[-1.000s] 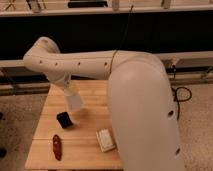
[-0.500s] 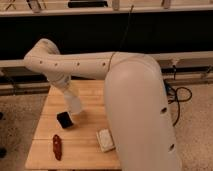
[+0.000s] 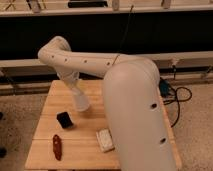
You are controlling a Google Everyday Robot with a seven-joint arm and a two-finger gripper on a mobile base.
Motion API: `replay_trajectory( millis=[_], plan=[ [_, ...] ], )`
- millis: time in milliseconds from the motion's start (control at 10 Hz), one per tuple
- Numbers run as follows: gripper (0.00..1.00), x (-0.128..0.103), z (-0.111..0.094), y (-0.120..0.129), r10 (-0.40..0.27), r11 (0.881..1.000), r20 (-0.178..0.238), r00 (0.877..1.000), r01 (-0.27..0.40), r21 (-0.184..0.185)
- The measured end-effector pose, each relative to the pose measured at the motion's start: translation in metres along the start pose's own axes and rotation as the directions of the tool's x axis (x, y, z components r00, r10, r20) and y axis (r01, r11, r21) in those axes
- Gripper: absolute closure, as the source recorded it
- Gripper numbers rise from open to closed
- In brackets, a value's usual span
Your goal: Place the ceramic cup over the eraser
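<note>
The gripper point(image 3: 76, 91) is seen over the wooden table point(image 3: 45, 125); it holds the cup. The ceramic cup point(image 3: 82, 104) is seen tilted at its tip. The eraser point(image 3: 64, 119) is found near the cup, at eight o'clock.

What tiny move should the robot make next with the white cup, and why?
Probably slide the gripper a little toward the lower left of the camera view. The ceramic cup at the arm's end sits just up and right of the black eraser, beside it and not yet over it, so it likely needs lining up above the eraser first.
</note>
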Motion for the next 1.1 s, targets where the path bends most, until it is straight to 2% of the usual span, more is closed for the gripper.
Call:
replay_trajectory(
  millis=[100, 600, 900, 1100],
  plan=[
    [0.99, 0.004, -0.005, 0.000, 0.004, 1.000, -0.003, 1.000, -0.004, 0.006],
    [0.99, 0.003, -0.060, -0.008, -0.014, 0.998, 0.000, 1.000, 0.014, 0.065],
    [0.99, -0.012, -0.095, -0.015, -0.051, 0.993, 0.023, 0.998, 0.048, 0.110],
    [0.99, -0.035, -0.117, -0.022, -0.090, 0.986, 0.049, 0.995, 0.082, 0.143]
  ],
)
